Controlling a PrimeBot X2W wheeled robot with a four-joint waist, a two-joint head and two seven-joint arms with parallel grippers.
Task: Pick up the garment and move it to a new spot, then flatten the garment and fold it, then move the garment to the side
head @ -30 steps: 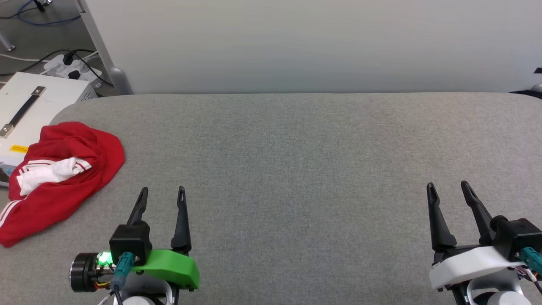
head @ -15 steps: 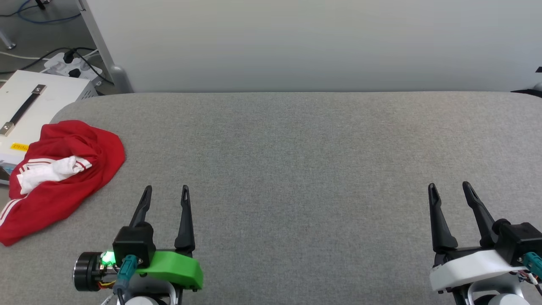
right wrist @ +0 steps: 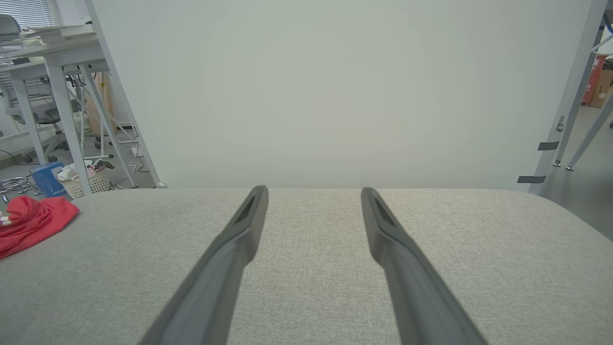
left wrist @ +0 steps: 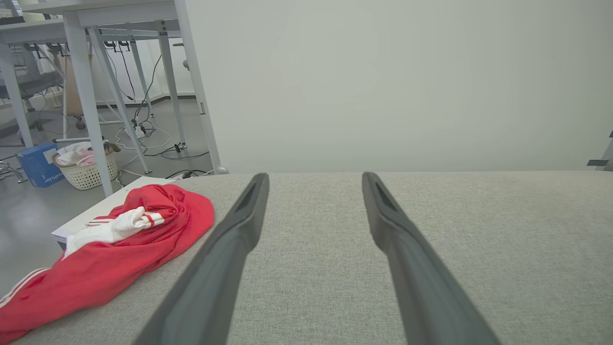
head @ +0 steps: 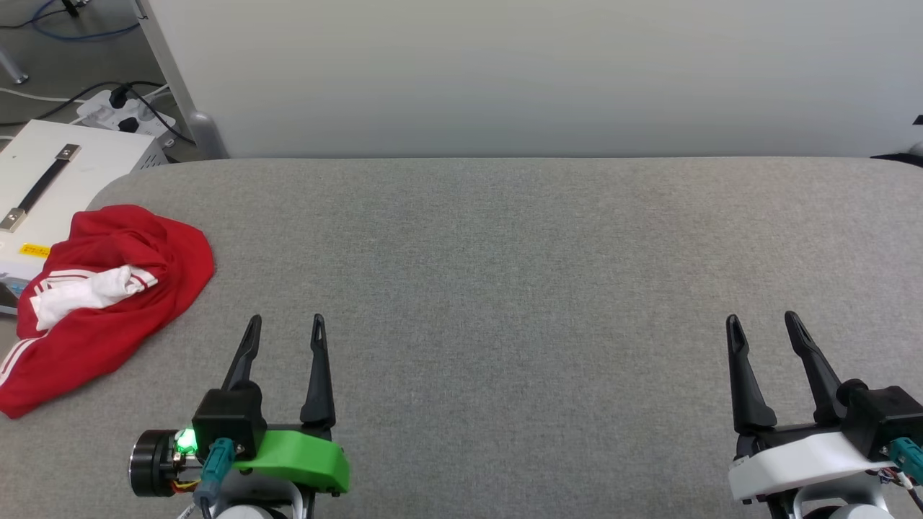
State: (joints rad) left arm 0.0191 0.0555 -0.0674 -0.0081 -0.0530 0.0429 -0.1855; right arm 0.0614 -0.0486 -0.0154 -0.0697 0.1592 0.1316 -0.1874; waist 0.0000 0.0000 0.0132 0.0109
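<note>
The garment (head: pixel 108 303), a red jersey with a white sleeve and striped trim showing, lies crumpled at the left edge of the grey padded table (head: pixel 505 274), part of it hanging over the side. It also appears in the left wrist view as the garment (left wrist: pixel 115 249) and at the far left of the right wrist view as the garment (right wrist: pixel 28 223). My left gripper (head: pixel 285 326) hovers open near the front, to the right of the garment and apart from it. Far to the right, my right gripper (head: pixel 761 323) is open too, with nothing between its fingers.
A white box with a black handle (head: pixel 50 180) stands off the table's left edge, behind the garment. A pale wall panel (head: pixel 505 72) runs along the table's far edge. Table legs, cables and a laundry basket (left wrist: pixel 86 167) stand on the floor at left.
Both grippers have shifted very slightly, the left a bit to the right; the garment has not moved.
</note>
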